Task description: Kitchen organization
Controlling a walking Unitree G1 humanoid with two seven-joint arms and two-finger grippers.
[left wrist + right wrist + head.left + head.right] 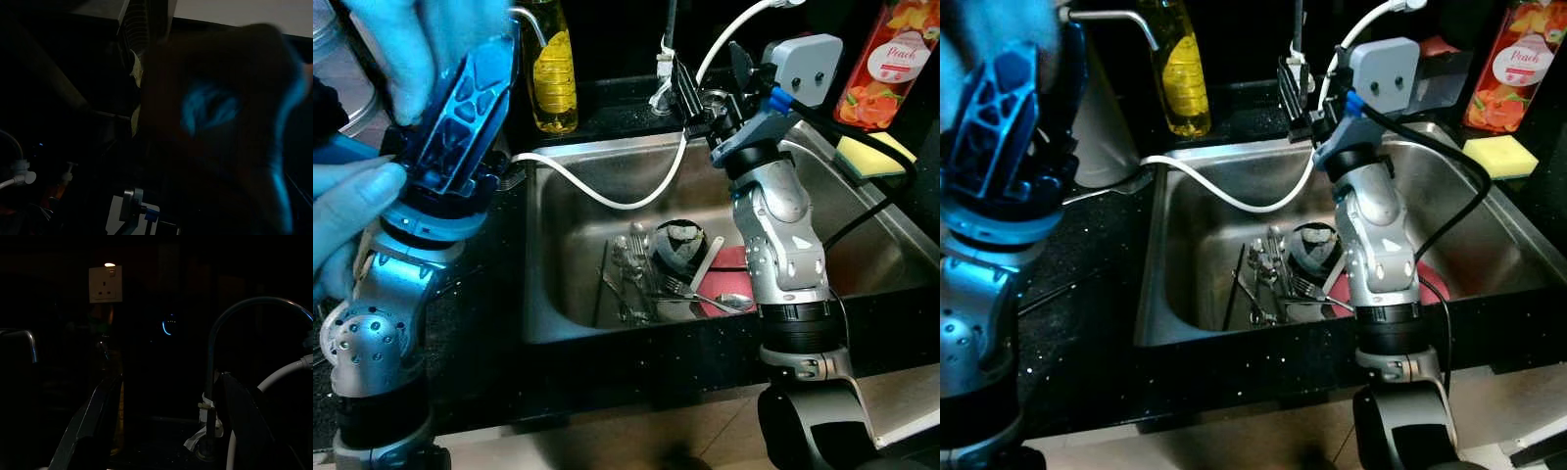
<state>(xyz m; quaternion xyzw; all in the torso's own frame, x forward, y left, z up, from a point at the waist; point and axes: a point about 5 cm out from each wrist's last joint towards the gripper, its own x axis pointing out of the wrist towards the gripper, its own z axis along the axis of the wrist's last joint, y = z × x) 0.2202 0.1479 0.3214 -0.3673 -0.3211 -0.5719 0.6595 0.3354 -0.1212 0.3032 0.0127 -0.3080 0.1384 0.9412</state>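
We see the right gripper (710, 73) raised over the sink's (558, 294) back edge, fingers spread apart, nothing btwn them, just beside the faucet base (208, 431) and white hose (607, 196). Left gripper (460, 108) is up at counter's left side w/ a person's bare hand (347, 225) wrapped on it; can't tell its finger state. In the basin: cutlery (631, 274), dark bowl (680, 245), red plate (729, 279). Yellow soap bottle (553, 73), sponge (867, 157), peach bottle (886, 64) sit around the rim.
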